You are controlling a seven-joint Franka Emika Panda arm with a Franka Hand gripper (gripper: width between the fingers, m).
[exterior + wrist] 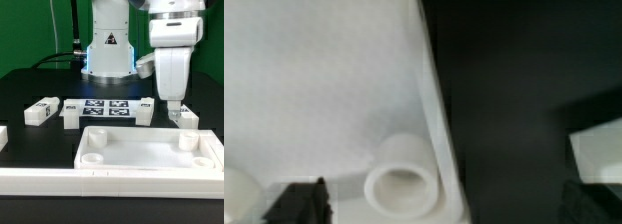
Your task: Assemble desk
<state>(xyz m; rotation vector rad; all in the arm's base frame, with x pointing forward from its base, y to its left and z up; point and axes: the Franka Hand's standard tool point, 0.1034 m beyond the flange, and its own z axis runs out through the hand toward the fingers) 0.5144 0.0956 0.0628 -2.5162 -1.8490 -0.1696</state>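
Front rail [60, 183] braces the desk top [140, 152], lying sockets-up so legs can drop in, while the gripper [173, 104] hovers by its far corner socket [397, 183], near a loose leg [186, 118], fingers open.

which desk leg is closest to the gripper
The leg at the exterior view's far right, directly beneath the gripper; the others lie well to its left.
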